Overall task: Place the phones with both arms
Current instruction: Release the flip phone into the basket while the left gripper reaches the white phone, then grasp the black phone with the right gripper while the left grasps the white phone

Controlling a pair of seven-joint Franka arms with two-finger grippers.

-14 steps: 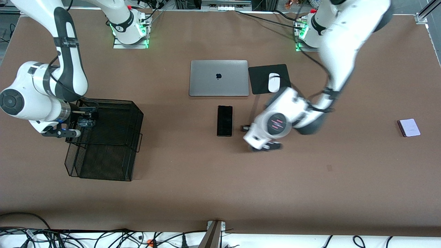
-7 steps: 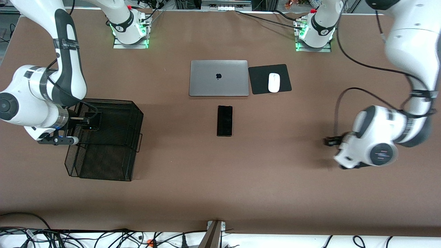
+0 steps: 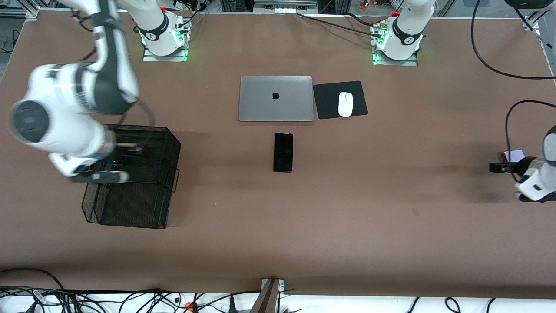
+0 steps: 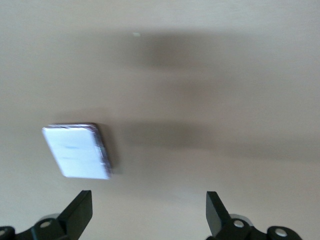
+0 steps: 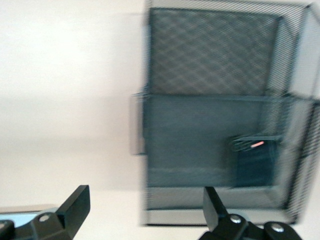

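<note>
A long slim black phone point(image 3: 283, 152) lies mid-table, nearer the front camera than the laptop. A pale lavender-white phone point(image 3: 514, 155) point(image 4: 77, 151) lies at the left arm's end of the table. My left gripper point(image 3: 496, 167) point(image 4: 149, 212) hangs open just beside it, with nothing between its fingers. My right gripper point(image 3: 126, 151) point(image 5: 146, 202) is open over the black mesh basket point(image 3: 130, 204) point(image 5: 210, 100). A small squarish black phone point(image 5: 255, 160) rests inside the basket, free of the fingers.
A closed silver laptop point(image 3: 276, 98) lies toward the robots' bases, with a white mouse point(image 3: 345, 104) on a black pad point(image 3: 323, 100) beside it. Cables run along the table's front edge and near the left arm.
The right gripper has opened, let the small black phone go into the basket and drawn up. The left arm has swept from mid-table to the lavender-white phone.
</note>
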